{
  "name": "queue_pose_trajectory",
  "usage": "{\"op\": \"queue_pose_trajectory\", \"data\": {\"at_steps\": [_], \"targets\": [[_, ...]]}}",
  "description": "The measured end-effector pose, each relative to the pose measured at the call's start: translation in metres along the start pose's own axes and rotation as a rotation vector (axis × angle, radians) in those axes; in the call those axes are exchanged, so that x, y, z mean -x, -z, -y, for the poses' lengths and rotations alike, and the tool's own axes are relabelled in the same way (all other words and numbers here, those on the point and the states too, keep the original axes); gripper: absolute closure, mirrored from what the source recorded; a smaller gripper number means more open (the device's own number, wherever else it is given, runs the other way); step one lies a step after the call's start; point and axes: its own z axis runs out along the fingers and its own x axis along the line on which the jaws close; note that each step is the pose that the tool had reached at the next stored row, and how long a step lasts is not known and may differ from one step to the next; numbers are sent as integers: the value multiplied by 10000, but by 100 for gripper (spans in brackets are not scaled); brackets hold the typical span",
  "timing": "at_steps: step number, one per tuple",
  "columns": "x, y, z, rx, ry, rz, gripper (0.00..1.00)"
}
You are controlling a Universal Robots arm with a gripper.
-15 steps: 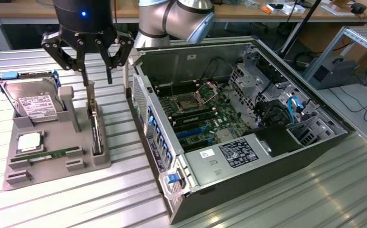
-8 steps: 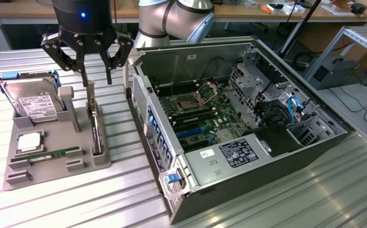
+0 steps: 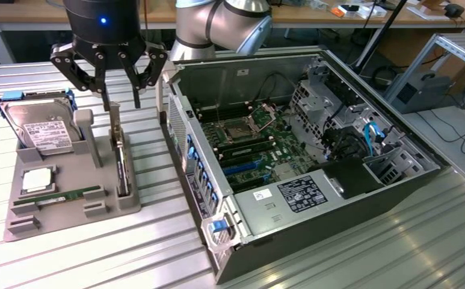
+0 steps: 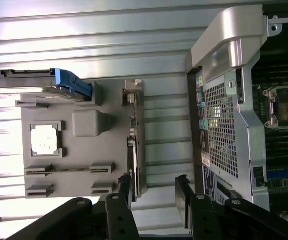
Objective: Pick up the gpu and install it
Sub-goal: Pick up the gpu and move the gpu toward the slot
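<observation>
Hovering gripper [image 3: 122, 103], jaws wide, gpu [image 4: 132, 155] edge-on

The gripper [image 4: 153, 181] has its two black fingers [image 4: 182, 194] spread wide apart. The gpu [image 4: 133, 150] stands on its edge in a slot of the gray holder [image 4: 79, 155], close to one finger. The holder also carries a hard drive [image 4: 34, 80] in a blue frame, a square processor [image 4: 46, 139] and a thin memory stick [image 4: 69, 170]. Beside the holder stands the computer case [image 4: 223, 120], on a ribbed metal table [image 4: 109, 40].
</observation>
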Motion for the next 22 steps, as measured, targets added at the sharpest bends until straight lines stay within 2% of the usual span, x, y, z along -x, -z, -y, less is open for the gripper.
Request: {"op": "queue_pose_trajectory", "data": {"at_steps": [22], "targets": [[-87,-78,10,1,0,1,52]]}}
